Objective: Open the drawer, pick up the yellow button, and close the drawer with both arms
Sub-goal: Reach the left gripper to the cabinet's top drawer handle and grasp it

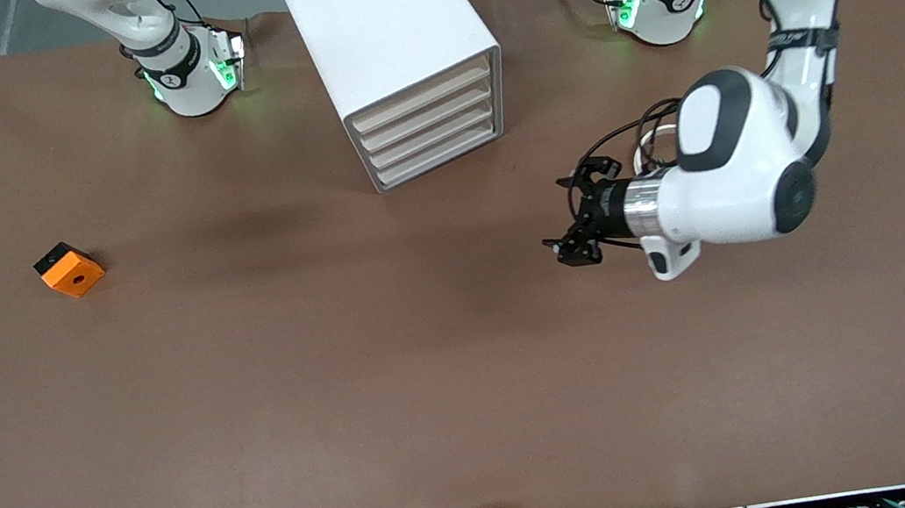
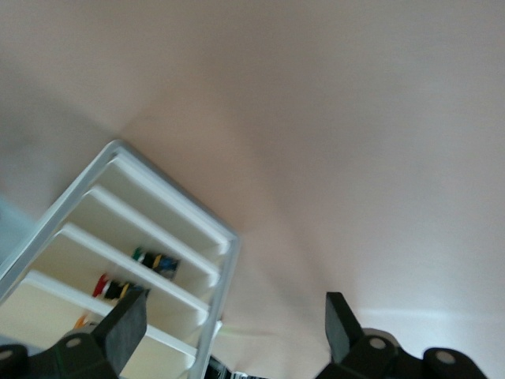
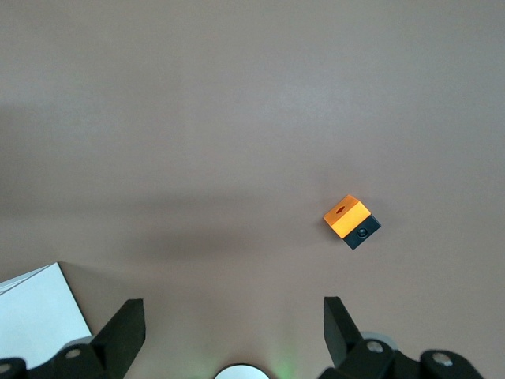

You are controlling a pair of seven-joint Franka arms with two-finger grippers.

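Observation:
The white cabinet [image 1: 377, 34] stands at the robots' end of the table, with the drawer [image 1: 423, 95] as its topmost tray, shut flush like the three below. My left gripper [image 1: 567, 216] hangs open and empty over the table, beside the cabinet toward the left arm's end. The left wrist view has the left gripper [image 2: 234, 316] aimed at the cabinet's [image 2: 225, 260] cream fronts, where small coloured parts [image 2: 155, 262] show; I cannot tell which is the button. In the right wrist view my right gripper [image 3: 233, 316] is open and empty, high over bare table.
An orange block with a hole [image 1: 70, 270] lies toward the right arm's end of the table, also seen as the orange block [image 3: 347, 215] in the right wrist view. A corner of the cabinet [image 3: 35, 316] shows there too.

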